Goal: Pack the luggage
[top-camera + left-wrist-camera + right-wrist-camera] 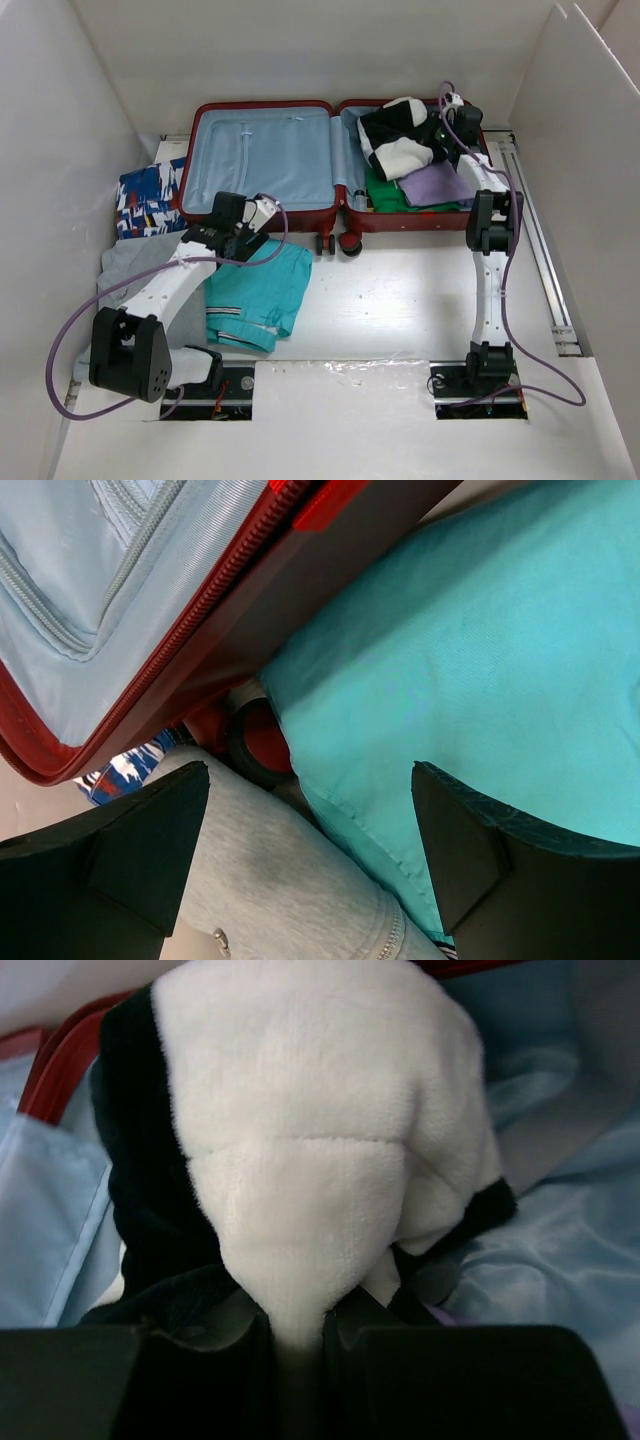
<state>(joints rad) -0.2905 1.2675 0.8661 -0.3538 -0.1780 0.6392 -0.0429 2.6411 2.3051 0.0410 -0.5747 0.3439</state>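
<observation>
Right wrist: right pincer [297, 1338] nips a thin fold of plush toy [300, 1110] over open luggage [265, 150] at far side of desk [400, 300]; the fold may slip out. Meanwhile left pincer [310, 855] hangs wide above teal shirt [480, 650]; it could snag the shell.

a robot lab cell. a white table [400, 300] is boxed in by plain white panels [50, 150] on the left, back and right, like a test booth. two robot arms stand at its near edge on black mounts [130, 358], the left arm [170, 285] and the right arm [490, 290]. loose purple cables [52, 355] loop from the arms down to the mounts, where more wires [480, 405] lie in dark cutouts [232, 400] in the table top. a metal rail [548, 270] runs along the table's right side. the household things, an open suitcase [270, 160], clothes [260, 290] and a plush [400, 155], lie on bare white board under flat, even light.
</observation>
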